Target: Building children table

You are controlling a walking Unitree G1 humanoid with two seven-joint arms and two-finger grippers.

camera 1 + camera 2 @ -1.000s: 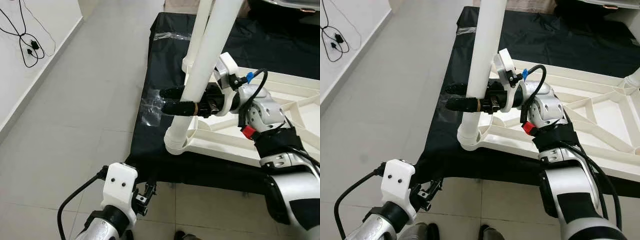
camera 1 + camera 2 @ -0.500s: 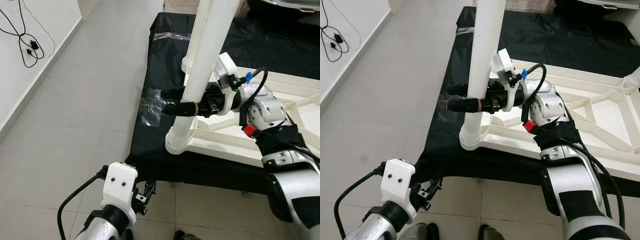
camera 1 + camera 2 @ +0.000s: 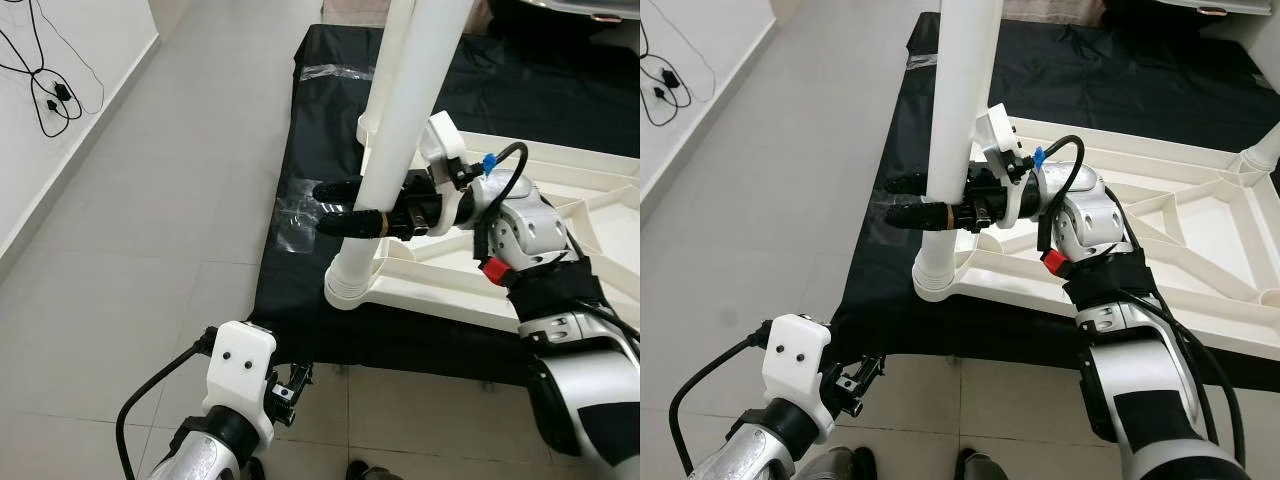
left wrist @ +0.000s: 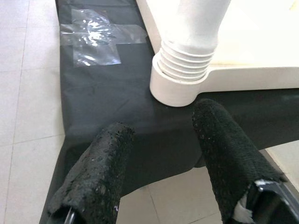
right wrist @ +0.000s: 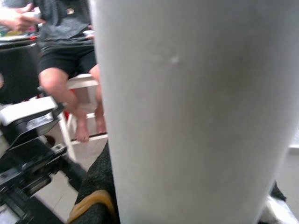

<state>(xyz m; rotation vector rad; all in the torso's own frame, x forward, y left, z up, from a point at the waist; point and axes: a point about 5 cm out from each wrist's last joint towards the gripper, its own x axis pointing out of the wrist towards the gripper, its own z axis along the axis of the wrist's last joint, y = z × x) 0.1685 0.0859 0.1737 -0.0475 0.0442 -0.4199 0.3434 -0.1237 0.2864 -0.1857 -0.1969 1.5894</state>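
White leg point(image 3: 958, 120), clamped in my R gripper point(image 3: 930, 200), has sunk deeper into tabletop's point(image 3: 1160, 250) corner socket point(image 3: 935, 280); L gripper point(image 4: 159, 154) idle, open.

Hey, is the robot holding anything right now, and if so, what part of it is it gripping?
Yes. The right gripper is shut on the white table leg, gripping its lower shaft, above the threaded base. The left gripper holds nothing.

I see my left gripper's point(image 4: 161, 163) 2 black fingers apart above black cloth point(image 4: 103, 93), near the white ribbed leg socket point(image 4: 180, 77).
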